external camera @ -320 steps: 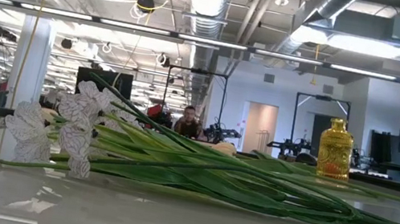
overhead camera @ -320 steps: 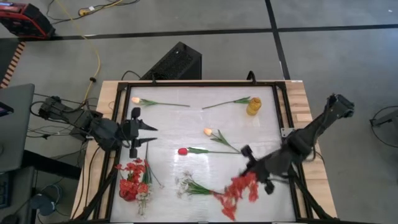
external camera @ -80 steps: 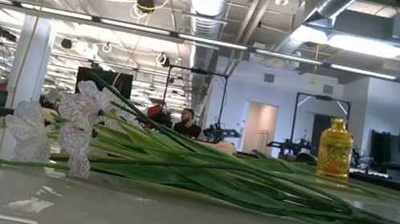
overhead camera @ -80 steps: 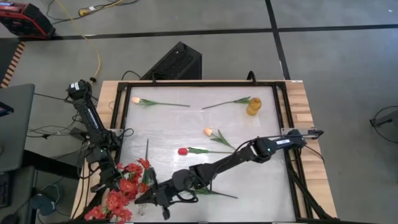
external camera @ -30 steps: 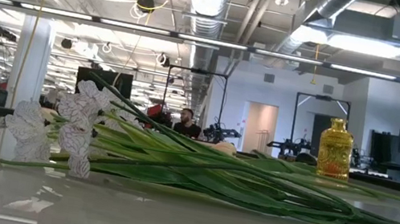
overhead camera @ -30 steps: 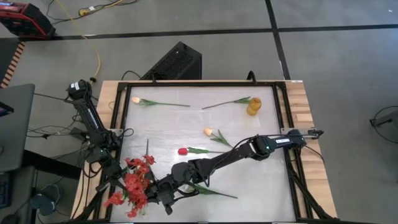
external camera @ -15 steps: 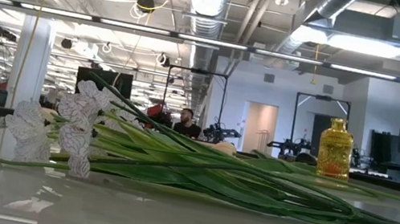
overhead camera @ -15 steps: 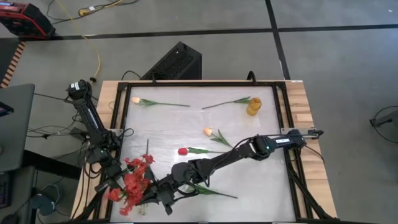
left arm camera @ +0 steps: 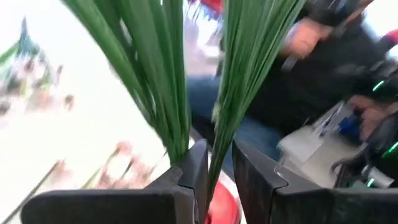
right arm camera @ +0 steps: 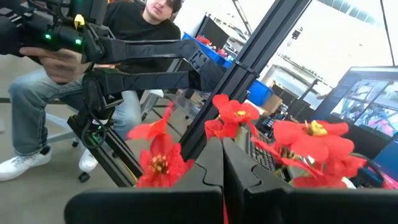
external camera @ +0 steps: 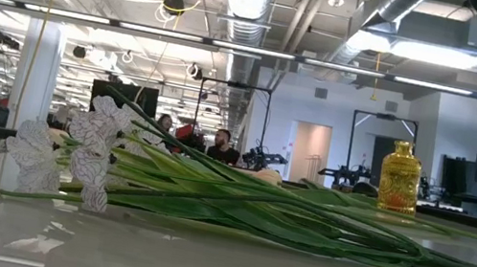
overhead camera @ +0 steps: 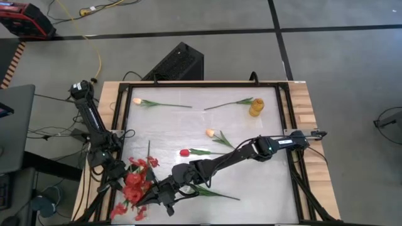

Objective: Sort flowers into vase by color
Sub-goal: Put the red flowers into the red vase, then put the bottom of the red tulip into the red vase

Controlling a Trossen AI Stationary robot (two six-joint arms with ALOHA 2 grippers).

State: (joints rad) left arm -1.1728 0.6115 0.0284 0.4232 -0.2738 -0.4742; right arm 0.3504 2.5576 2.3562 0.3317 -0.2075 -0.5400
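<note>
A bunch of red flowers (overhead camera: 134, 182) hangs at the table's near left corner, between my two grippers. My right gripper (overhead camera: 157, 191) reaches across from the right and is shut just behind the red blossoms (right arm camera: 163, 163). My left gripper (overhead camera: 119, 179) stands open at the bunch's other side, with green leaves (left arm camera: 161, 81) rising past its fingers. The yellow vase (overhead camera: 255, 107) stands at the far right. A red tulip (overhead camera: 184, 152) and a peach tulip (overhead camera: 210, 132) lie mid-table, and another peach tulip (overhead camera: 136, 100) lies far left. A white spray (external camera: 71, 149) lies near the front edge. My right gripper is shut on the red bunch just behind the blossoms (right arm camera: 231, 117), coming level from the table's right. Its own fingers hide the stems it has. The blossoms stick out past the fingertips toward the left edge. My left gripper has many green leaves (left arm camera: 216, 168) in its gap; the gap is not filled.
A seated person (right arm camera: 155, 18) is just beyond the table's near edge, holding a controller. Black frame rails (overhead camera: 122, 125) run round the tabletop. A stem (overhead camera: 229, 103) lies beside the vase. A black box (overhead camera: 179, 63) stands behind the far edge.
The red bunch has turned a little between the two grippers: some blossoms now spread lower, toward the table's near edge. Both arms have moved.
</note>
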